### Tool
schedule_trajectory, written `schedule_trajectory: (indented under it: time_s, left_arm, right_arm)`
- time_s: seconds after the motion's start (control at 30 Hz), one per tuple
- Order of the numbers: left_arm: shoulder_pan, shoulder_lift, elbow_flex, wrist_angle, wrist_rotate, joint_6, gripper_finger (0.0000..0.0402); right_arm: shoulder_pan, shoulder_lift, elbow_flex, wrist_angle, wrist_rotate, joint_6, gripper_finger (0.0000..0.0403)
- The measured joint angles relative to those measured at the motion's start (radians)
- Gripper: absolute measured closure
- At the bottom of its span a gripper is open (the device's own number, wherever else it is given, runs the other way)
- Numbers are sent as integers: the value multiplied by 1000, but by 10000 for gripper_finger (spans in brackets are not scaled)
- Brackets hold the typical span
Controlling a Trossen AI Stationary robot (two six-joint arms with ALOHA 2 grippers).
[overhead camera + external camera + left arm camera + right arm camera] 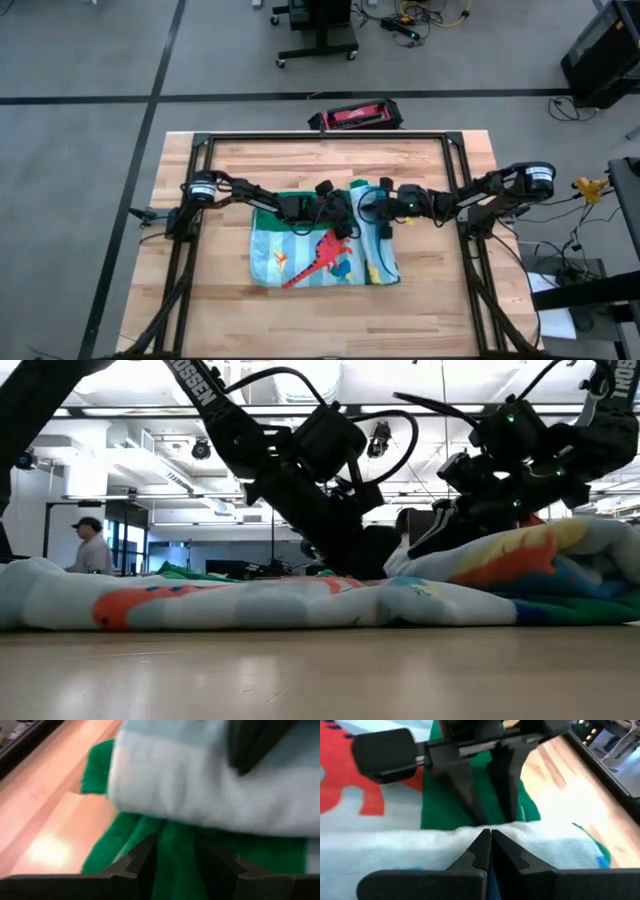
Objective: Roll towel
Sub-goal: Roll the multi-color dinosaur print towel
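Towel sits in the middle of my wooden table, spread out with its pale blue printed face up and a big red dinosaur across the centre. On my high view its right end is bunched into a thicker fold, and the low view confirms it: flat along the tabletop on one side, humped up into a soft roll on the other. Green border peeks out along the far edge, under both arms.

Left gripper is down at that far edge, and on its own wrist view I see the fingers part-way apart with a strip of green border running between them. It looks like a grip on the towel's edge, though the view is soft there and I can't swear to contact on both sides.

Right gripper is right beside it, facing it. Its jaws are pressed fully together, tips resting at the pale fold of the towel, with nothing visibly caught between them. Beyond those tips I see the left gripper's fingers planted on the green border.

Past the table's far edge, a red and black case lies on the floor. In the low view a person in a cap stands back in the room.
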Motion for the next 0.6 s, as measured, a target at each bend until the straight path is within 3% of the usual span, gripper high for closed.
schedule_trajectory:
  time_s: [0.07, 0.23, 0.43, 0.6]
  left_arm:
    - [0, 0, 0, -14, 0, -7, 283]
    - [-3, -16, 1, -102, -6, -38, 283]
    - [-10, -39, 2, -196, -14, -60, 283]
    - [-11, -39, 2, -208, -14, -59, 283]
  right_arm:
    - [0, -2, 55, -64, 8, 1, 403]
    - [-2, 15, 280, -481, 11, 19, 403]
    - [-6, 30, 442, -618, 68, -15, 403]
    - [-16, 119, 560, -769, 78, -54, 403]
